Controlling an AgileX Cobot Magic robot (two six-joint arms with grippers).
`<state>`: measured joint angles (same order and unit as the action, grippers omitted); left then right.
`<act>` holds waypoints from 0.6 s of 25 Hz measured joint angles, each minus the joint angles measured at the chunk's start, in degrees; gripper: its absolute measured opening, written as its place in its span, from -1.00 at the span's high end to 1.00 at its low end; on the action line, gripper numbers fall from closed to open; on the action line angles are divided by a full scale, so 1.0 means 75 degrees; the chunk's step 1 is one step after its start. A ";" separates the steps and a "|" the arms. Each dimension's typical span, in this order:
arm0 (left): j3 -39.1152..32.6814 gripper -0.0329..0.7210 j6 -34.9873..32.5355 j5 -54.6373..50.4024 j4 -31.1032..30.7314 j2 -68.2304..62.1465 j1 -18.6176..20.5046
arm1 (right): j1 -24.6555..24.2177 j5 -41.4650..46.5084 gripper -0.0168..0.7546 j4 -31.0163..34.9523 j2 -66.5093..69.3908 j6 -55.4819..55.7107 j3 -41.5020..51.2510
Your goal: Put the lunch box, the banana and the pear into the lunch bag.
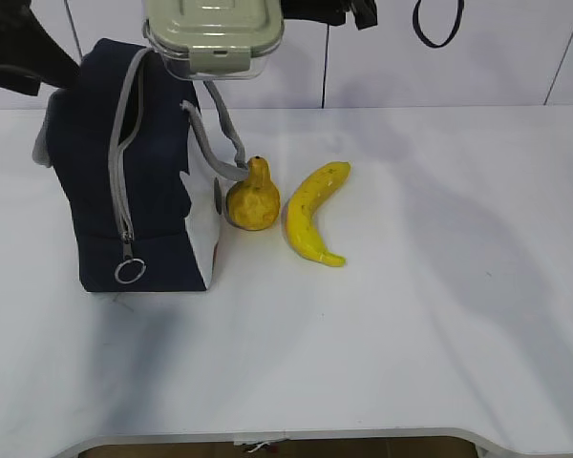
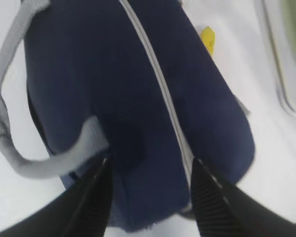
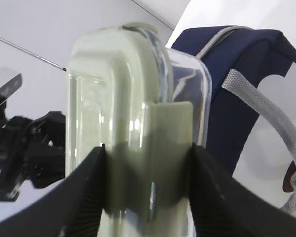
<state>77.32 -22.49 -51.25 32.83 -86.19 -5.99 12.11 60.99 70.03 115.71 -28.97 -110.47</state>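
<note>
The right gripper (image 3: pixel 148 187) holds the box (image 1: pixel 215 36) just above and right of the bag (image 1: pixel 124 172) top, while the left gripper (image 2: pixel 148 197), half open, straddles the bag's end.

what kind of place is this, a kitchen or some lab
Likely a lab test bench, not a kitchen: a bare white table, plain white wall panels, and only a lunch bag, pear and banana laid out.

A lab-style test bench, by the look of it: a bare white table (image 1: pixel 411 334) with a rounded front edge, plain white wall panels (image 1: pixel 516 57) behind with thin dark seams, a black cable loop (image 1: pixel 437 24) hanging down, and black robot arm hardware (image 1: pixel 19 52) at left.
</note>
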 joint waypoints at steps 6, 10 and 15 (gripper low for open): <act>0.0793 -0.13 -0.0015 0.0033 -0.0144 -0.0850 0.0000 | 0.0000 0.0000 -0.02 0.0058 0.0000 0.0000 0.0000; 0.1172 -0.13 -0.0015 0.0047 -0.0159 -0.1410 0.0000 | 0.0000 0.0000 -0.02 0.0065 0.0000 0.0000 0.0000; 0.1282 0.07 -0.0015 0.0047 -0.0208 -0.1847 0.0000 | 0.0000 0.0000 -0.02 0.0114 0.0000 0.0014 0.0000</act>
<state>86.94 -22.60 -50.89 31.27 -100.05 -5.99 12.11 60.99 70.89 115.71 -28.86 -110.47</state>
